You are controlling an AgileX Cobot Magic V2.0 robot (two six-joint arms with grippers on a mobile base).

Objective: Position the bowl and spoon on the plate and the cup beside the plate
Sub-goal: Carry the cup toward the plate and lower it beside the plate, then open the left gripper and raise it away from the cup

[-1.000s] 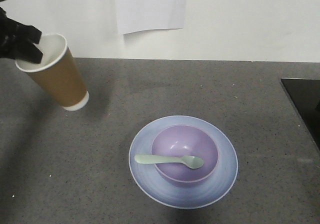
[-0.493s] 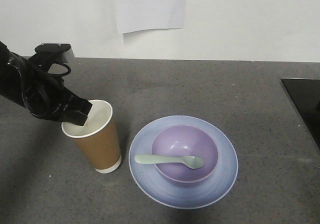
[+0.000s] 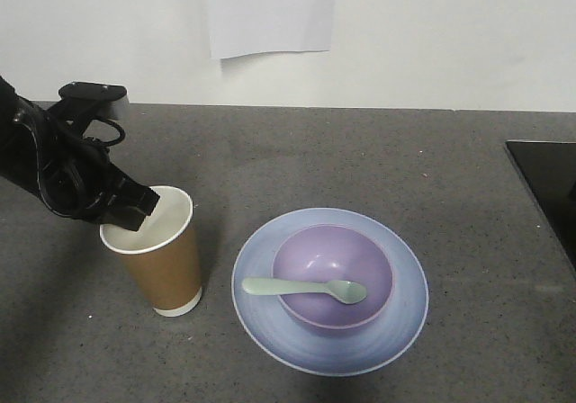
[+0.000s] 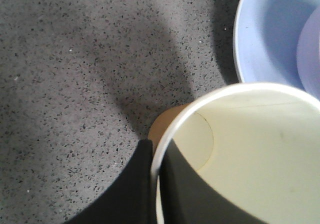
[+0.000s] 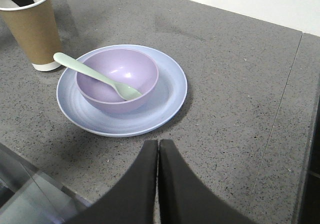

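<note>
The plate (image 3: 329, 291) sits on the grey speckled counter (image 3: 360, 160) and serves as the anchor for everything else. The bowl (image 3: 333, 277) rests upright on the plate's middle, and the spoon (image 3: 304, 288) lies across it, its scoop end down inside the bowl and its handle resting on the bowl's rim and reaching out over the plate on the side toward the cup. The cup (image 3: 157, 257) stands upright on the counter just beside the plate on that same side, its base apart from the plate's rim, mouth up and white inside showing. The left gripper (image 3: 135, 207) is at the cup's rim on the side away from the plate, clenched on the cup wall: the left wrist view shows one dark finger (image 4: 135, 184) outside the rim and another inside against the pale inner wall. From the right wrist view, the right gripper (image 5: 158, 154) hovers above bare counter near the plate's edge, apart from the plate, its two dark fingers pressed together with nothing between them. A white sheet of paper (image 3: 270, 12) hangs on the wall beyond the plate, and a dark panel (image 3: 549, 187) lies at the counter's edge, well apart from the plate on the side opposite the cup.
</note>
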